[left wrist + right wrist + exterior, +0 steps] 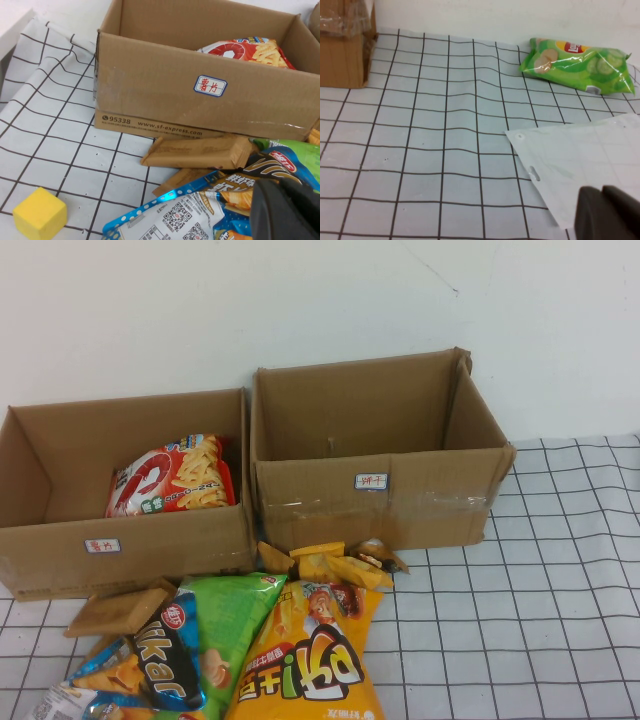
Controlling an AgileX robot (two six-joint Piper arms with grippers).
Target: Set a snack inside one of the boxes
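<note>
The red snack bag (172, 477) with the shrimp and fry sticks lies inside the wider, lower cardboard box (60, 540), leaning on its back wall. The left wrist view also shows the bag (247, 50) behind the box's front wall (150, 85) with its red-lettered label. My left gripper (287, 210) is shut and empty, high over the snack pile in front of that box. My right gripper (607, 212) is shut and empty, over a white plastic sheet away from the boxes. Neither gripper shows in the high view.
The taller taped box (380, 455) stands to the right of the low one. A green bag (232, 625), an orange-yellow bag (310, 660), a dark-and-blue bag (170, 665) and brown packets (115, 608) lie in front. There are also a yellow cube (40, 216), another green bag (577, 65) and the white sheet (575, 160).
</note>
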